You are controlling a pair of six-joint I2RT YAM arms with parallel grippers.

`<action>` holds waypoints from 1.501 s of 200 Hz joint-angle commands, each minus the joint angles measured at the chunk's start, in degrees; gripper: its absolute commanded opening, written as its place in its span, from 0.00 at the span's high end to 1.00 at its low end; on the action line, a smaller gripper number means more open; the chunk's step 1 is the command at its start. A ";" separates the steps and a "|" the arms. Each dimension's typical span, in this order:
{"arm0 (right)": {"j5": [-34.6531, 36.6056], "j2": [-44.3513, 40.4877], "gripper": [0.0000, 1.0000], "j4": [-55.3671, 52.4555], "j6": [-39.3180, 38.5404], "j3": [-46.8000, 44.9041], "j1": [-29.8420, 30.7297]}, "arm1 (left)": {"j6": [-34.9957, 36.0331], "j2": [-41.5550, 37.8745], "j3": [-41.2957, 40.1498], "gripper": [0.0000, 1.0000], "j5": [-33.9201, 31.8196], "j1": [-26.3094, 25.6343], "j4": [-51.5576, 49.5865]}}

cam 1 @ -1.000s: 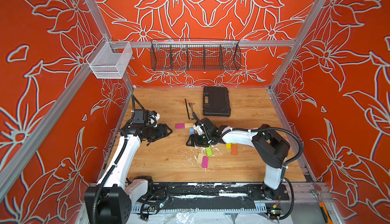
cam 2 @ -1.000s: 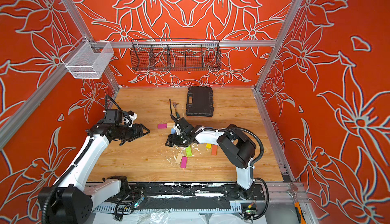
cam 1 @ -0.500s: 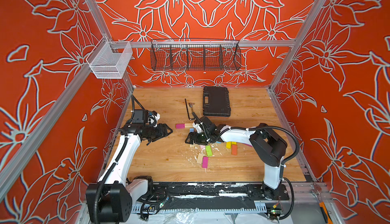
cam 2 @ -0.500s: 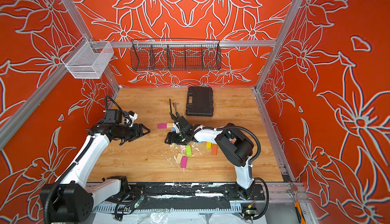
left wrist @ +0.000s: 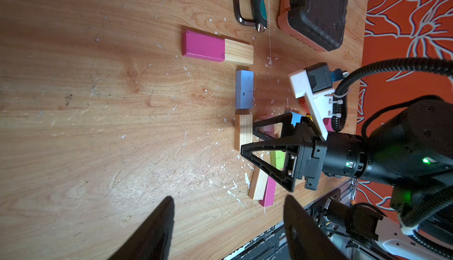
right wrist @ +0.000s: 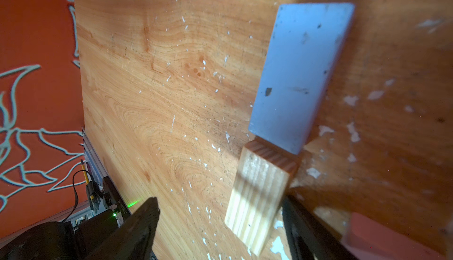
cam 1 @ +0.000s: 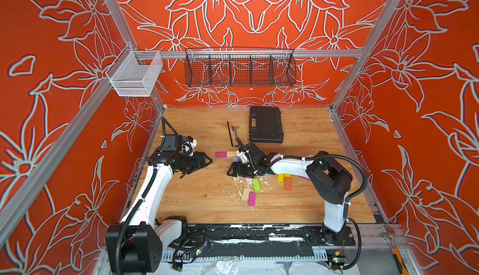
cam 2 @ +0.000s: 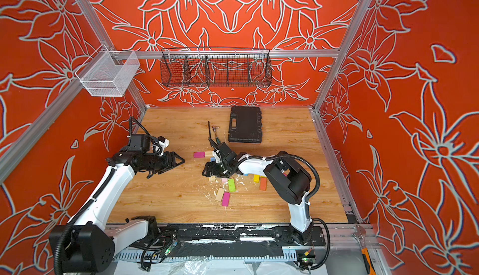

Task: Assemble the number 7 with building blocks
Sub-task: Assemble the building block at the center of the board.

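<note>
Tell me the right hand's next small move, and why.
Probably lift the right hand straight up, clear of the plain wood block. Its jaws stand open, and the block lies flat with its end against the blue block, so that piece looks placed. One finger sits close beside it, so a sideways retreat might knock it askew. The stem seems one block short.

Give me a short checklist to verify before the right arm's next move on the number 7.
1. Magenta block and upper wood block end to end: ok.
2. Blue block below upper wood block: ok.
3. Lower wood block in line after blue block: ok.
4. Third downward block placed: not ok.
5. Right end effector open around lower wood block: ok.
6. Left end effector open, empty: ok.
</note>
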 commanded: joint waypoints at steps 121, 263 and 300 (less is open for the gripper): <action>2.91 -4.46 0.18 -1.08 2.76 -4.32 -0.31 | 1.00 0.79 -0.62 0.32 1.68 0.30 0.40; -1.88 -4.23 0.18 4.65 6.61 -6.85 0.48 | 0.90 0.56 -0.61 0.32 1.42 0.29 0.35; -2.54 -3.92 0.18 5.62 7.32 -6.98 0.46 | 0.89 0.49 -0.61 0.32 1.42 0.31 0.32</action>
